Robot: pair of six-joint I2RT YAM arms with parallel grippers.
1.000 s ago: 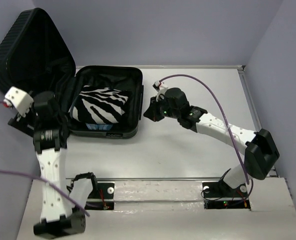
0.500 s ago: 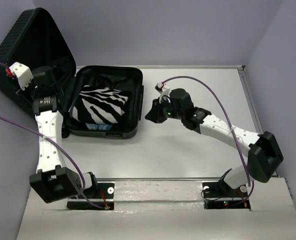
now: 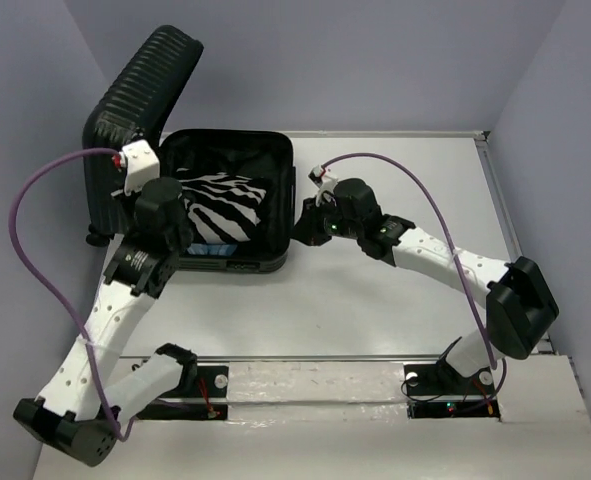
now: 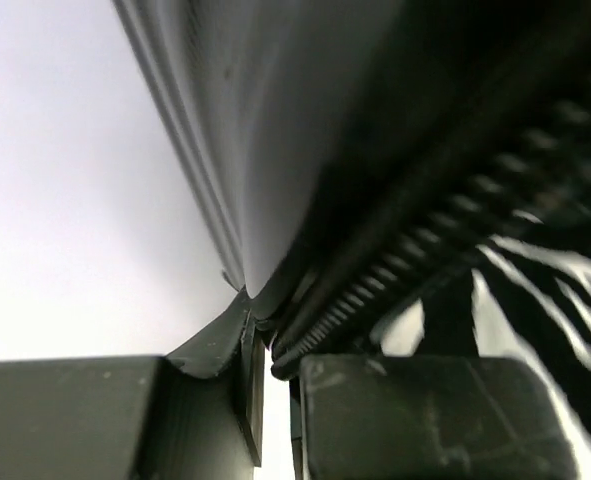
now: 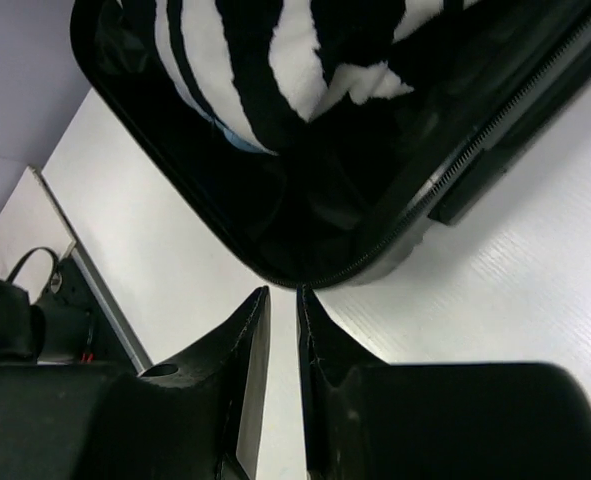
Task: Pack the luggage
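The right jaws [image 5: 283, 298] are almost pressed together, with only a thin slit between the two fingers [image 5: 240, 350], and they hold nothing. Their tips are just beside the rounded corner of the luggage [image 3: 245, 266], at its right wall; I cannot tell if they touch it.

The left jaws [image 4: 267, 345] are also drawn together to a narrow slit, and nothing is seen between them. Their tips are at the left side of the case, where the lid [image 3: 140, 90] meets the zipper teeth [image 4: 425, 262] of the base.

The luggage lies open on the far left part of the table [image 3: 405, 190]. Its ribbed lid rises steeply from the left edge of the base. Inside the base lies a zebra-striped pouch [image 3: 220, 205], closer to the near wall than to the far one.
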